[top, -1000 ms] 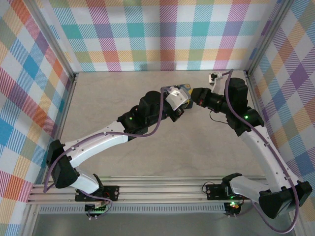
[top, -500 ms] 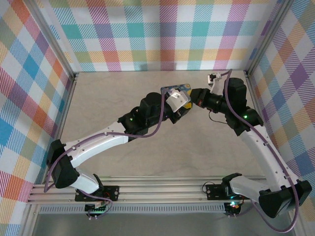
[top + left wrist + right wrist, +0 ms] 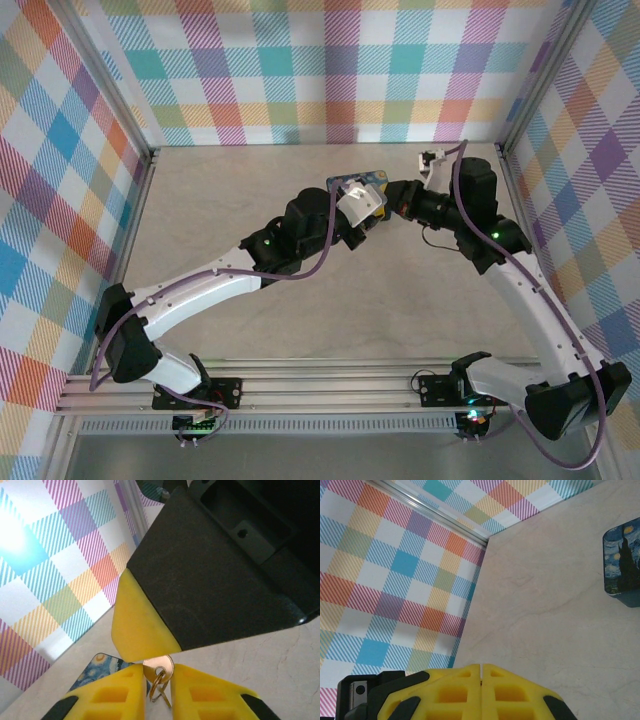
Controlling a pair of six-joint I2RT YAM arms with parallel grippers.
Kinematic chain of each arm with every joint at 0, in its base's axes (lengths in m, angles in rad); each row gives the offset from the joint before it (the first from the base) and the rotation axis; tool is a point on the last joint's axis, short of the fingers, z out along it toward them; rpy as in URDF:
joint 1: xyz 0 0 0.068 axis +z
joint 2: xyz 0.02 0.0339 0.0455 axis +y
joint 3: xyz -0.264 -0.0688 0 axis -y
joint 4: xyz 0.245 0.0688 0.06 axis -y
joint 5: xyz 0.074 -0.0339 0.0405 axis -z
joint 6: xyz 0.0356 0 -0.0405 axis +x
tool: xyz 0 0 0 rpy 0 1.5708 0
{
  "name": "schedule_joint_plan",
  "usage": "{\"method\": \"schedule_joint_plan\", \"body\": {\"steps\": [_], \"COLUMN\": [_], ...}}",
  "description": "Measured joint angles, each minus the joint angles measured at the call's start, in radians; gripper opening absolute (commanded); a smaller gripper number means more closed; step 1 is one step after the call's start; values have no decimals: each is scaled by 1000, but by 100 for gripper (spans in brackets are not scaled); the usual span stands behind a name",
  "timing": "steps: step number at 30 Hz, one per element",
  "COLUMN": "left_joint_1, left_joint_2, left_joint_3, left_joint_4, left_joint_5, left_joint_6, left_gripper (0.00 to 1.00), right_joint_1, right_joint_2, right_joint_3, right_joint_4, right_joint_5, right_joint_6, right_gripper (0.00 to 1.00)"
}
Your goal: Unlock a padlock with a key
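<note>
Key [image 3: 159, 666] pinched in your left gripper [image 3: 156, 674], touching a fingertip [image 3: 135, 625] of the right gripper [image 3: 481, 669] near the starry-night tin [image 3: 622, 562]; right fingers pressed together, padlock perhaps hidden there, unlocking not yet done.

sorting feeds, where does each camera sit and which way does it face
Top external: fixed above and behind the bases, looking down on the table; both arms show, left pincer and right pincer close by the tin.
Left wrist: on the left arm, looking along its yellow fingers at the key between them.
Right wrist: on the right arm, looking over its shut fingers across the table to the plaid wall.
All three share the tin.
</note>
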Motion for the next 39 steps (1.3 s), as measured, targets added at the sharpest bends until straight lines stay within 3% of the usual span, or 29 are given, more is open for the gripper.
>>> {"method": "schedule_joint_plan", "body": {"steps": [4, 12, 18, 24, 30, 39], "left_joint_1": [0, 0, 18, 135, 248, 272], "left_joint_2": [3, -3, -41, -135, -184, -134], "left_joint_3": [1, -30, -95, -180, -227, -224], "left_joint_4": [-11, 23, 24, 73, 161, 392], "left_joint_5": [-9, -34, -5, 100, 301, 592], "left_joint_6": [8, -26, -124, -324, -506, -785], "left_gripper": [0, 0, 0, 0, 0, 0], "right_joint_1": [0, 9, -7, -138, -195, -193], "right_joint_2": [8, 6, -16, -8, 47, 95], "right_joint_3": [0, 0, 2, 10, 10, 10], "right_joint_4": [0, -2, -16, 47, 160, 312], "right_joint_5": [9, 10, 16, -151, -307, -446], "right_joint_6": [13, 18, -22, 6, 79, 159], "right_gripper": [23, 48, 51, 51, 53, 52]}}
